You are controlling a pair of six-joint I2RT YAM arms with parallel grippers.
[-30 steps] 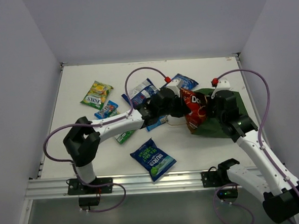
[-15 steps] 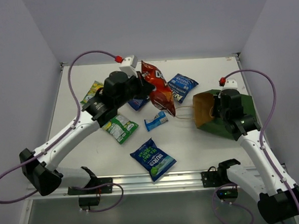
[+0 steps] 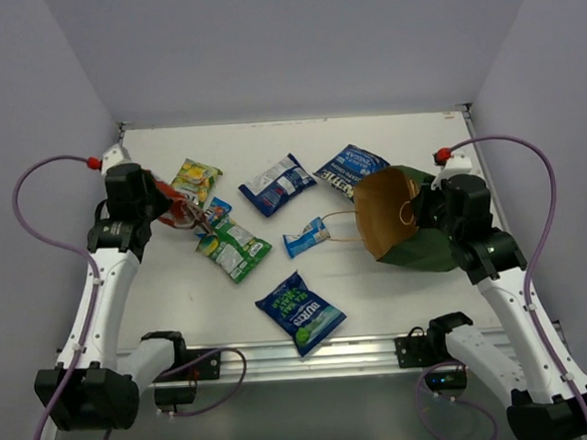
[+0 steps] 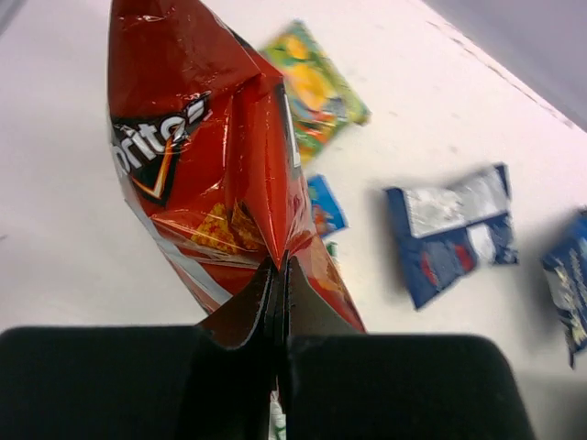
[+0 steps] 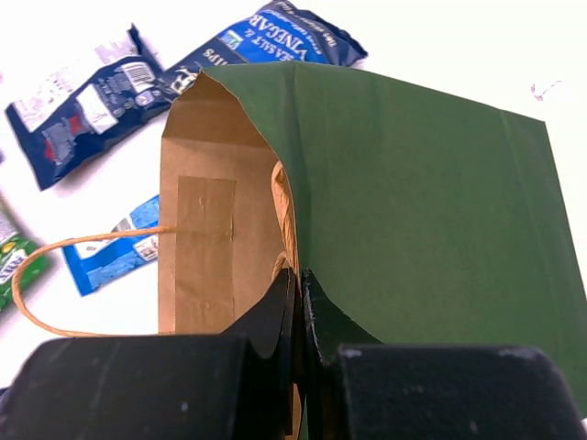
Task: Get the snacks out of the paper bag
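Note:
My left gripper (image 3: 163, 206) (image 4: 280, 266) is shut on the edge of a red-orange crisp packet (image 3: 178, 211) (image 4: 211, 165), held over the table's far left side. My right gripper (image 3: 424, 210) (image 5: 301, 275) is shut on the rim of the dark green paper bag (image 3: 420, 252) (image 5: 413, 202), whose brown-lined mouth faces left. No snack shows inside the mouth. Out on the table lie a yellow-green packet (image 3: 194, 179), a dark blue bag (image 3: 278, 184), a blue vinegar crisp bag (image 3: 350, 169), a small blue bar (image 3: 306, 237), a green-white packet (image 3: 234, 248) and a blue-green bag (image 3: 301, 312).
A brown cord handle (image 5: 55, 247) loops out of the bag mouth across the table towards the small blue bar. Another small blue packet (image 3: 213, 210) lies just beside the red-orange packet. White walls close the table at the back and both sides.
My left arm has pulled the red-orange packet out of the bag mouth and swung it up and across to the far left. The paper bag's mouth now stands wider open, facing left.

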